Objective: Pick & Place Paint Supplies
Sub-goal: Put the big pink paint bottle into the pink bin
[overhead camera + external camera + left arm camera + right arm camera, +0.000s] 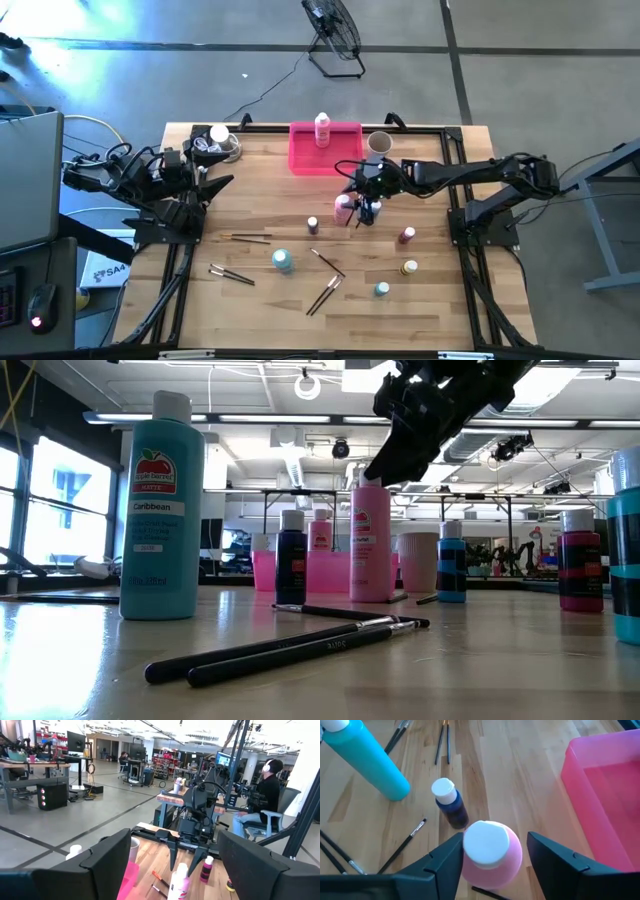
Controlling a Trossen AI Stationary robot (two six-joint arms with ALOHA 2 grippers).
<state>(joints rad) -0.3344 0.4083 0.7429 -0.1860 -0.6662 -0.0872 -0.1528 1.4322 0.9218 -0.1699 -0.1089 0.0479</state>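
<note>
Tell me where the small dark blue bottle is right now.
In the high view, the small dark blue bottle stands upright on the table's middle, just left of the pink bottle that the right gripper straddles, in front of the pink tray.

1. The high view looks down at a slant from well above, taking in the whole tabletop (250, 300) and both arms.
2. The low view sits at tabletop height, looking level across it; the teal bottle (160, 510) stands close to the lens.
3. The left wrist view faces across the tabletop toward the other arm and the room.
4. The right wrist view points steeply down, very near the pink bottle (490, 852).
5. That pink bottle (343, 207) and the pink tray (325, 160) appear in all four views.
</note>
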